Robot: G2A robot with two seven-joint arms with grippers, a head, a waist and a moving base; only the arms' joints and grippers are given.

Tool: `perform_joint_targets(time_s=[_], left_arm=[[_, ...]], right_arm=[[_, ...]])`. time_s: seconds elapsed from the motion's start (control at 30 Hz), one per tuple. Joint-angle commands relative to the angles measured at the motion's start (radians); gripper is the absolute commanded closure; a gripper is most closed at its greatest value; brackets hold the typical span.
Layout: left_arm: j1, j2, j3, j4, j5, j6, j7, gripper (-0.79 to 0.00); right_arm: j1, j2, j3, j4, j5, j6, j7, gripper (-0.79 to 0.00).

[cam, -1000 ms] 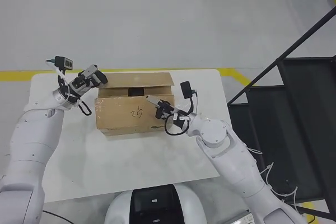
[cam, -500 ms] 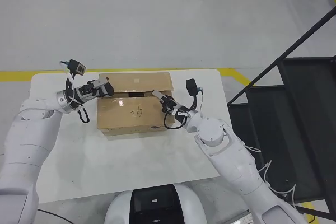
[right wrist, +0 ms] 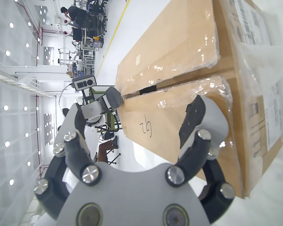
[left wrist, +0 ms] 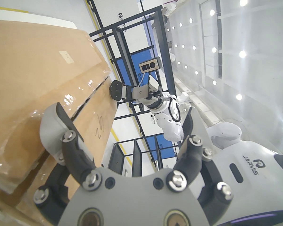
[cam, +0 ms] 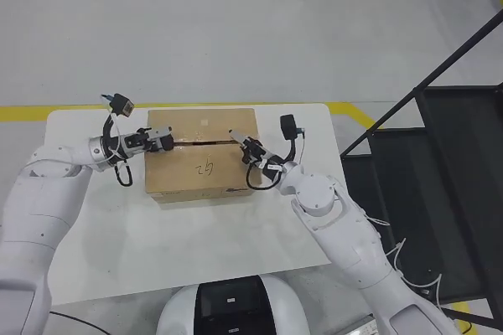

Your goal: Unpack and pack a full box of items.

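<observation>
A brown cardboard box [cam: 201, 172] stands on the white table, its two top flaps folded down with a narrow seam [cam: 203, 144] between them. My left gripper [cam: 161, 140] is at the seam's left end, open. In the left wrist view the left gripper [left wrist: 125, 123] has one finger [left wrist: 59, 118] lying on the box [left wrist: 37, 71] top by the seam. My right gripper [cam: 244, 149] is at the seam's right end, open. In the right wrist view the right gripper [right wrist: 134, 121] has one finger [right wrist: 193, 118] resting on the near flap of the box [right wrist: 174, 43].
The white table [cam: 109, 243] has bare room in front of and left of the box. A black metal stair frame [cam: 436, 167] stands off the table's right side. A yellow floor line [cam: 25, 111] runs behind the table.
The box's flaps stood apart with a dark opening; now they lie nearly shut. My left gripper has moved inward onto the left end of the seam, my right one a little outward and back.
</observation>
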Motion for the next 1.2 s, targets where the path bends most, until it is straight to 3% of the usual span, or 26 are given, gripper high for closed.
perform_joint_targets(time_s=[0.0,0.63,0.9,1.03,1.17], left_arm=[[-0.006,0.003,0.015,0.013,0.012,-0.012,0.013,-0.785],[-0.033,0.051,0.074,0.047,0.044,-0.06,0.061,-0.785],[-0.037,0.059,0.09,0.046,-0.017,-0.076,0.076,-0.785],[-0.036,0.059,0.089,0.046,-0.02,-0.077,0.078,-0.785],[-0.036,0.059,0.089,0.046,-0.02,-0.077,0.078,-0.785]], right_arm=[[-0.002,0.001,0.006,-0.003,0.0,-0.003,0.003,-0.785],[-0.064,0.019,0.119,-0.086,-0.042,0.009,0.004,-0.785],[-0.127,0.041,0.213,-0.138,-0.149,0.031,0.03,-0.785],[-0.169,0.057,0.254,-0.137,-0.234,0.021,0.089,-0.785],[-0.212,0.077,0.296,-0.138,-0.283,-0.051,0.239,-0.785]])
